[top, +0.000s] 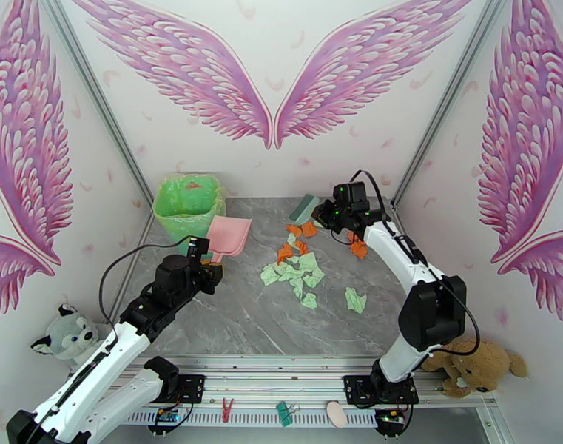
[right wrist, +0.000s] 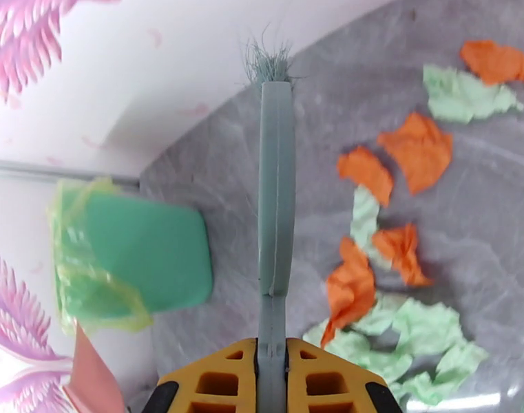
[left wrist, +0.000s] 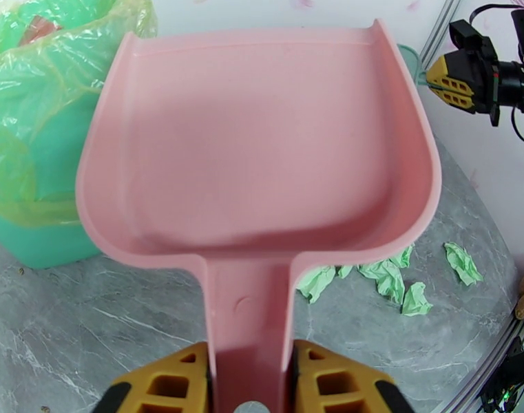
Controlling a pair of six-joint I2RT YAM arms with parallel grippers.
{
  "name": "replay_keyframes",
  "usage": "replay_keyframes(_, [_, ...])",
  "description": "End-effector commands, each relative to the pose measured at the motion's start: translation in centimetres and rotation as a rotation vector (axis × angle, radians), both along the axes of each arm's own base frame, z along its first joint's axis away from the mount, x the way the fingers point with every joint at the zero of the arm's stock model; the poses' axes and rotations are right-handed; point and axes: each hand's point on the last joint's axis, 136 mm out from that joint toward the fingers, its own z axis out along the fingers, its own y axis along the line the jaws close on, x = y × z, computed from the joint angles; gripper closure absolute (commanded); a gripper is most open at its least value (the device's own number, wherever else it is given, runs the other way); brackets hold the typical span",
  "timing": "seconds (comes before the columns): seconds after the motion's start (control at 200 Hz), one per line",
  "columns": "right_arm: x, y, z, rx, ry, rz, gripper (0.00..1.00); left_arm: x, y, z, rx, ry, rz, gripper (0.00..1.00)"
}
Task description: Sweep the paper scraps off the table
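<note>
Two arms are up over the grey marbled bench (top: 229,320), and it's a wide slab running from the metal rail at the near edge to the winged back wall.

Biggest thing on it: the green bin (top: 186,205), tucked into the back-left corner with a loose plastic liner spilling over its rim.

Just to the right of the bin is the pink dustpan (top: 229,237), its mouth facing the back wall. The left hand (left wrist: 249,366) has it by the handle, yellow fingers pressed in on both sides, nearly closed and gripping firm. The left wrist view looks straight down into the pan, and nothing lies in it. Whether the front lip touches the bench, I can't tell.

Over to the back, right of centre, is the green brush (top: 305,209). The right hand (right wrist: 272,369) is clamped tight on its thin handle, with the bristle end pointing left toward the bin side. Bristles on the bench or off it? I can't tell.

And the paper scraps (top: 296,271) are spread across the middle of the bench, between pan and brush. The orange pieces sit nearer the back, just in front of the brush head, and one more orange piece lies by the right forearm. The mint pieces bunch up in front of them, toward the centre. One mint scrap lies apart, nearer the front right.
</note>
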Motion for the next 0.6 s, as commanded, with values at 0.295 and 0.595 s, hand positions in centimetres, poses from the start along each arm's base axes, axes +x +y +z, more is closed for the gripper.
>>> replay_keyframes(0.295, [9.3, -7.0, -8.3, 0.238, 0.084, -0.340, 1.00, -1.2, 0.5, -0.2, -0.040, -0.006, 0.018, 1.00])
replay_keyframes(0.595, [4.5, -7.1, -13.5, 0.243, 0.207, -0.310, 1.00, -0.5, 0.3, -0.4, -0.018, -0.002, 0.012, 1.00])
